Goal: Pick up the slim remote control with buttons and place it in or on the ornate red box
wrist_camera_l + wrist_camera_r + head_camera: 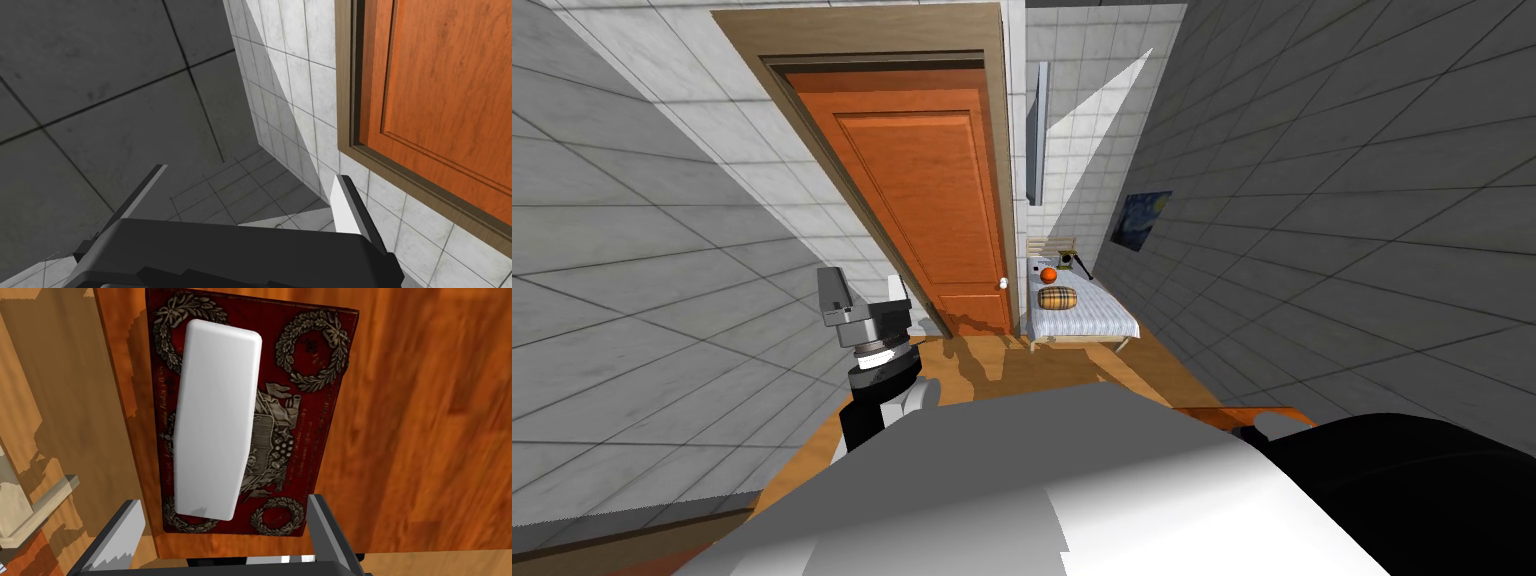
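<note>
Closest in, the right gripper (223, 500) has its jaws spread wide and holds nothing. One stands to each side of the remote's near end, and neither touches it.

Just past the jaws the remote (216, 418) lies flat on the lid of the box (320, 423). It shows a plain white face, with no buttons to be seen on this side. Its long axis runs straight away from the gripper, nearly in line with the box's long sides and leaning only slightly off them. One end points back at the gripper and sits close to the box's near edge. The other end reaches almost to the far edge. It lies over one half of the lid, the half toward the counter's edge, and leaves the crest and wreaths on the other half bare.

The box lies flat on the wooden counter (425, 438), near that edge.

By my judgement the task is all but done. The remote is on the box and the jaws are clear of it. What is left is to draw the right arm back without brushing the remote's near end.

Farther off, the left gripper (245, 195) is raised on my left, well away from the counter. Its jaws are also wide and empty.
</note>
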Robot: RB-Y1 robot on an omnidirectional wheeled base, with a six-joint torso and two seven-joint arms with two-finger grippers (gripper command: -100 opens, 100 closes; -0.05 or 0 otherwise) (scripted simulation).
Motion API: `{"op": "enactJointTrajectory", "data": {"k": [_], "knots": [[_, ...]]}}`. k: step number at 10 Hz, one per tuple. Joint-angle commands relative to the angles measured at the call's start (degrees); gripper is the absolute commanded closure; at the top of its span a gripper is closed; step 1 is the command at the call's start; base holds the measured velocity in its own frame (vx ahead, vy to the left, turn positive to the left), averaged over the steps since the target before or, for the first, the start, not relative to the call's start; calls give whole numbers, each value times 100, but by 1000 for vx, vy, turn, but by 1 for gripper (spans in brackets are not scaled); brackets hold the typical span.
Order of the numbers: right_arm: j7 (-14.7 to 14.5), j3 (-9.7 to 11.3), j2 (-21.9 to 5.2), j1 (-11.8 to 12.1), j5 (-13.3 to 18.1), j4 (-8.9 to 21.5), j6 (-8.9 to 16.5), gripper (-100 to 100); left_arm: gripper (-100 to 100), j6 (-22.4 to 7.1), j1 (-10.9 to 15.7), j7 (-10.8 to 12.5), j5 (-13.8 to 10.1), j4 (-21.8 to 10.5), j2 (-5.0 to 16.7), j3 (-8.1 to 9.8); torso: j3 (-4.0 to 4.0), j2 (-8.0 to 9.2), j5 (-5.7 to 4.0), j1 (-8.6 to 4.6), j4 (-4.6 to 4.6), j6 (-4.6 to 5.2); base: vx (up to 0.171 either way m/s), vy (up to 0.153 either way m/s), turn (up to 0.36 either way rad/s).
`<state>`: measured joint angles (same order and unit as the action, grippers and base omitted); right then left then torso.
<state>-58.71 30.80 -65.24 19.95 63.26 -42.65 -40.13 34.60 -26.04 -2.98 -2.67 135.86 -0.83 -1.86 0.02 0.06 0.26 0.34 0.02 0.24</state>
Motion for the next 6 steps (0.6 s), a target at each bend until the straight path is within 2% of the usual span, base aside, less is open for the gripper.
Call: {"op": "enactJointTrajectory", "data": {"k": [1,6], "knots": [[0,0,0,0,0,0,0,0,0,0,0,0,0,0,0,0,0,0,0,0,0,0,0,5,2],[1,1,2,-1,1,0,2,0,0,0,0,0,0,0,0,0,1,1,-4,-14,0,0,0,0,0]]}}
